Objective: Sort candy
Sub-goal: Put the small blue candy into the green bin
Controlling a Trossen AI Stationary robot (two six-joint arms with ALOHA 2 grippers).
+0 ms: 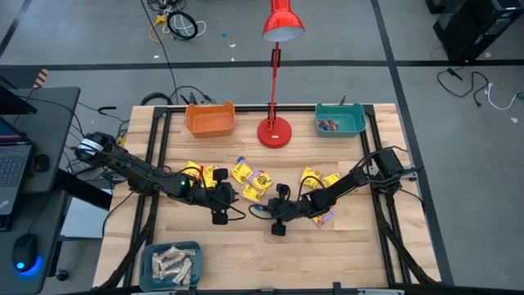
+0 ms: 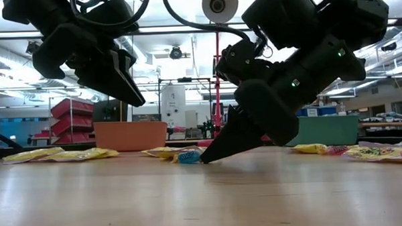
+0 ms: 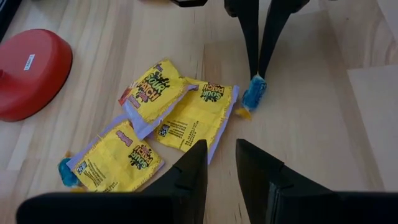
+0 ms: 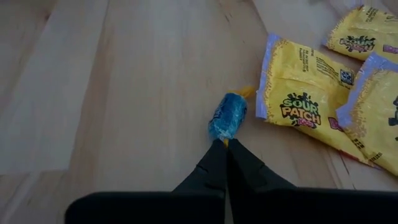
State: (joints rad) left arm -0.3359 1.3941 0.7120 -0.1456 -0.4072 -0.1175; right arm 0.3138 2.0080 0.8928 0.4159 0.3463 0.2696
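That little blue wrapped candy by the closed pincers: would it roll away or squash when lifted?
The blue candy looks rounded, so a nudge might roll it. Its twisted yellow wrapper end looks floppy. The right gripper, shut on that end, may leave it dangling. It probably weighs very little.

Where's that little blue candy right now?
The blue candy lies on the table's middle, at the tips of the shut right gripper, which pinches its wrapper end, beside a yellow packet.

i see yellow sour patch packets (image 4: 302, 104) lying flat, some overlapping, mid-bench; a small blue wrapped sweet (image 4: 227, 116) lies just beside them; pale beige bars (image 1: 173, 262) sit piled in a near bin
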